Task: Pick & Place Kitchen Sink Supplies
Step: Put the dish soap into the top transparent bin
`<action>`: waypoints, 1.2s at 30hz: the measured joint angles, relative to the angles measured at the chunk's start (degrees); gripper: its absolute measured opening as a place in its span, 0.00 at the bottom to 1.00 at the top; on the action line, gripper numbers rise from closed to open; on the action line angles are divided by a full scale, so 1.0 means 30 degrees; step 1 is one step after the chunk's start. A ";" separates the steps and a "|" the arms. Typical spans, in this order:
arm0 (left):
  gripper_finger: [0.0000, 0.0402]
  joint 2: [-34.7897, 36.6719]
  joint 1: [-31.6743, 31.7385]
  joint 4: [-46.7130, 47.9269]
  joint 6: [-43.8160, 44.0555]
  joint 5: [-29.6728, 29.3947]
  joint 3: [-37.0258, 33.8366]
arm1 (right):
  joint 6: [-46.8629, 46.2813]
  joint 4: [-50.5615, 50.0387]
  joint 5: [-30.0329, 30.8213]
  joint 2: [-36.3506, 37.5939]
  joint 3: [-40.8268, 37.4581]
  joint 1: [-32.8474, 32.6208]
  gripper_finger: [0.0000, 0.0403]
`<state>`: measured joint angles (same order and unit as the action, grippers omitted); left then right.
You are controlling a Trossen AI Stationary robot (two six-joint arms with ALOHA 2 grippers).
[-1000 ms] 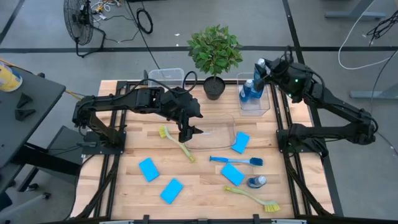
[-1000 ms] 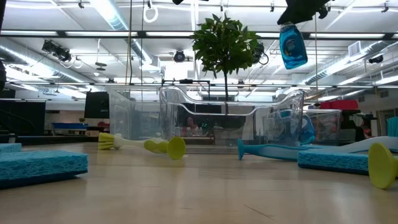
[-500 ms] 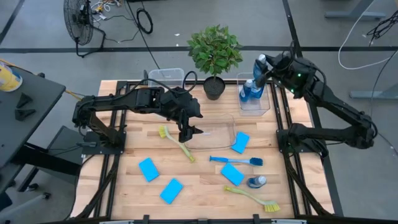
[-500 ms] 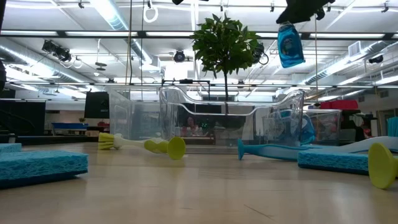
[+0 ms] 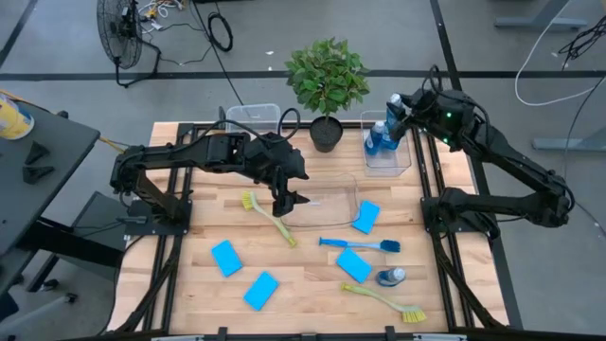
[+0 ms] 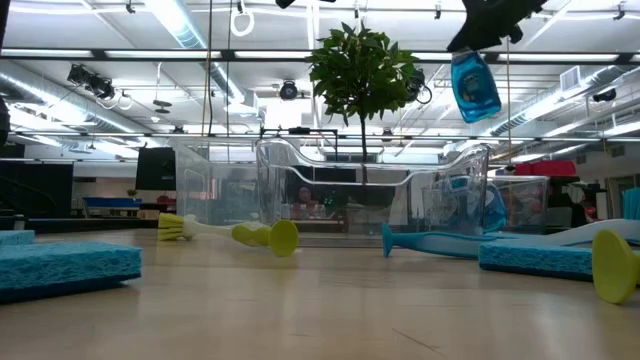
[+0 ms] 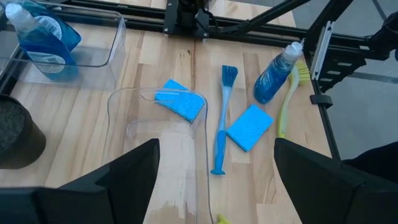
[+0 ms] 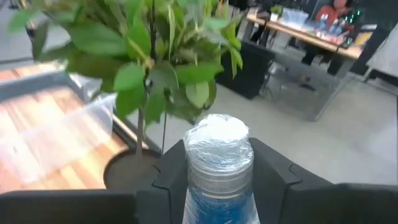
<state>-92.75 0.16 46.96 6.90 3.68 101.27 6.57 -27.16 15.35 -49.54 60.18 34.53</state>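
Right tool (image 5: 400, 107): closed on a blue-liquid bottle (image 6: 474, 85), held high over the clear bin (image 5: 387, 163) at the counter's far right corner; in the right wrist view the bottle's clear cap sits clamped between the two dark fingers.
Bin at far right: holds two more bottles (image 5: 381, 138), upright, close together.
Left tool (image 5: 285, 203): fingers spread apart and empty, hanging over the left end of the middle clear bin (image 5: 331, 194), just beside the yellow-green brush (image 5: 268, 217).
Fourth bottle (image 5: 390, 277): standing on the counter (image 5: 303, 284) near the front right, between a sponge and the second yellow-green brush (image 5: 384, 301).
Blue brush (image 5: 359, 244): flat on the counter, just in front of the middle bin.
Sponges: one (image 5: 365, 216) leaning at the middle bin's right edge, one (image 5: 354, 264) beside the blue brush, two (image 5: 227, 257) at front left, well apart from the rest.
Potted plant (image 5: 327, 85): at the far edge, between the rear bins.
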 joint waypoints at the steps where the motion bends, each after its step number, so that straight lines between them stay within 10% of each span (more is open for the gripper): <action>1: 0.79 0.0000 0.0000 -0.0006 -0.0007 0.0000 0.0000 | -0.0055 -0.0241 -0.0094 0.0000 0.0000 0.0001 0.33; 18: 0.79 0.0000 0.0015 0.0001 -0.0007 -0.0219 0.0000 | -0.2180 -0.0283 -0.3665 0.0192 -0.2452 -0.0075 0.32; 36: 0.79 0.0000 0.0015 0.0008 0.0503 -0.0219 0.0000 | -0.2108 0.6187 -0.0285 0.0714 -0.7320 -0.1164 0.32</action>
<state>-92.75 0.21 46.98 8.40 3.03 101.27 0.25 -8.60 14.49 -47.40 38.22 31.04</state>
